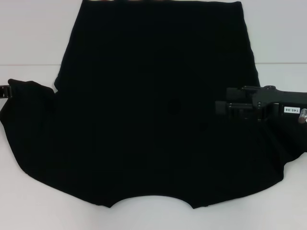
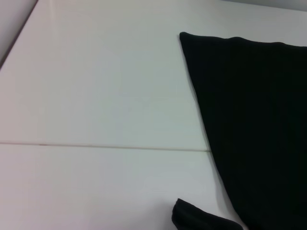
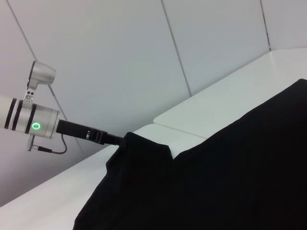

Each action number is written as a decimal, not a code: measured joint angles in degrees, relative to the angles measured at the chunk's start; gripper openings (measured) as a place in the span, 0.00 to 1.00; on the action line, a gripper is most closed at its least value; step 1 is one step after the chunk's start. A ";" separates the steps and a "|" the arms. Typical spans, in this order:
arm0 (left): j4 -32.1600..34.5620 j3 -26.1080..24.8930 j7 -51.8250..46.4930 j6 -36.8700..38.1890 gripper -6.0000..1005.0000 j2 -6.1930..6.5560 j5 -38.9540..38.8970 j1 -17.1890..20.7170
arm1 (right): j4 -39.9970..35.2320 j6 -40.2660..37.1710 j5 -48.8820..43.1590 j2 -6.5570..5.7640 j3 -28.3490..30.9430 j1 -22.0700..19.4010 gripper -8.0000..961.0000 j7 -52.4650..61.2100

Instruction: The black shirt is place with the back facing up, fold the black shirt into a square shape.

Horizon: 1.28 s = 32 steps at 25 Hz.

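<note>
The black shirt (image 1: pixel 153 120) lies spread flat on the white table, its curved neckline toward me at the near edge. My left gripper (image 1: pixel 5 90) is at the far left edge, shut on the tip of the left sleeve (image 1: pixel 29 91), which bunches up toward it. The right wrist view shows that gripper (image 3: pixel 117 140) pinching the raised sleeve. My right gripper (image 1: pixel 221 108) reaches in from the right, well above the shirt's right half. The left wrist view shows the shirt's side edge (image 2: pixel 254 120) and a bit of sleeve (image 2: pixel 192 218).
The white table (image 1: pixel 33 43) has a thin seam line (image 1: pixel 29 64) running across it behind the sleeve. Bare tabletop lies to the left (image 2: pixel 96 96) and right of the shirt. White wall panels (image 3: pixel 144 48) stand behind the table.
</note>
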 joint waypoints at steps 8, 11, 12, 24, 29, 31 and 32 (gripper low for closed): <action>0.44 0.02 0.16 -2.30 0.02 0.21 0.03 0.04 | 0.21 -0.01 0.01 0.01 0.26 -0.10 0.81 0.47; 0.47 -0.17 0.34 -2.73 0.02 0.34 0.03 -0.04 | 0.24 -0.01 0.01 0.02 0.34 -0.06 0.81 0.50; 0.49 -0.18 0.36 -2.86 0.02 0.35 0.03 -0.06 | 0.25 -0.01 0.01 0.05 0.35 -0.02 0.81 0.51; 1.65 -0.25 0.07 0.33 0.02 0.18 -0.08 0.32 | 0.28 0.00 0.00 0.10 0.52 0.08 0.81 0.53; 7.17 0.20 0.62 12.52 0.05 -0.96 -2.96 0.33 | 0.28 -0.07 0.00 0.10 0.54 -0.07 0.81 0.53; 8.68 0.89 0.84 15.37 0.07 -1.94 -4.62 0.16 | 0.28 -0.11 0.00 0.10 0.54 -0.23 0.81 0.45; 9.61 2.49 0.87 16.89 0.07 -3.25 -6.49 -0.09 | 0.28 -0.09 0.04 0.10 0.54 -0.32 0.81 0.34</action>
